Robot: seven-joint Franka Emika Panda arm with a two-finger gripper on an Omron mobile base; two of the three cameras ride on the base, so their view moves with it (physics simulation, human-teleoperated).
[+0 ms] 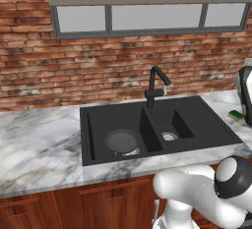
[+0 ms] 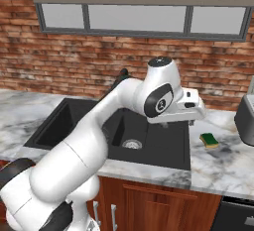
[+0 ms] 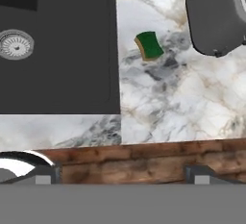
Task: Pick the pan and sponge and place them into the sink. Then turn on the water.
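Left base view: the pan (image 1: 122,141) lies in the left basin of the black sink (image 1: 206,125), over that basin's drain, with the black faucet (image 1: 156,86) standing behind the divider. The sponge (image 3: 149,45) rests green side up on the marble counter (image 3: 182,98) just right of the sink, apart from its rim and near a dark grey appliance (image 3: 216,16). The gripper (image 3: 122,176) hangs above the counter's front edge right of the sink, jaws spread wide and holding nothing. No water runs from the faucet.
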